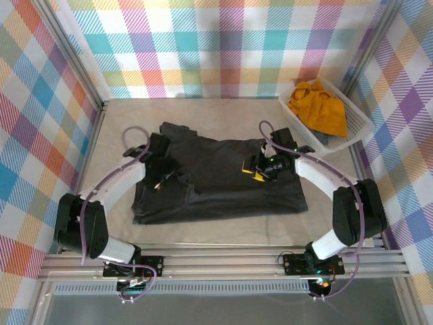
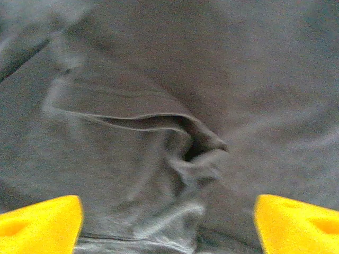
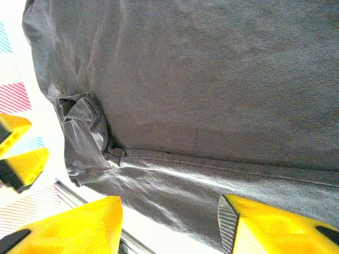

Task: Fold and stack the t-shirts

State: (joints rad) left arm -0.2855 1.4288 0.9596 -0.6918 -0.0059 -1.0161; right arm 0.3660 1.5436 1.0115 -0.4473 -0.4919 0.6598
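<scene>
A large black t-shirt [image 1: 216, 193] lies spread across the middle of the table, with wrinkles along its left side. My left gripper [image 1: 161, 179] hovers over that left part, its yellow fingers [image 2: 39, 225] wide open above a crumpled fold [image 2: 201, 151] of the black t-shirt [image 2: 159, 79]. My right gripper [image 1: 254, 170] is over the shirt's right part, and it hovers half open above the black t-shirt [image 3: 212, 79] with nothing between its fingers [image 3: 280, 230]. A mustard yellow t-shirt [image 1: 318, 107] sits bunched in the basket at the back right.
The white lattice basket [image 1: 295, 125] stands at the table's back right corner. Plaid walls close in the left, back and right sides. Bare tan table [image 1: 203, 112] runs behind the shirt, with a narrower strip in front of it.
</scene>
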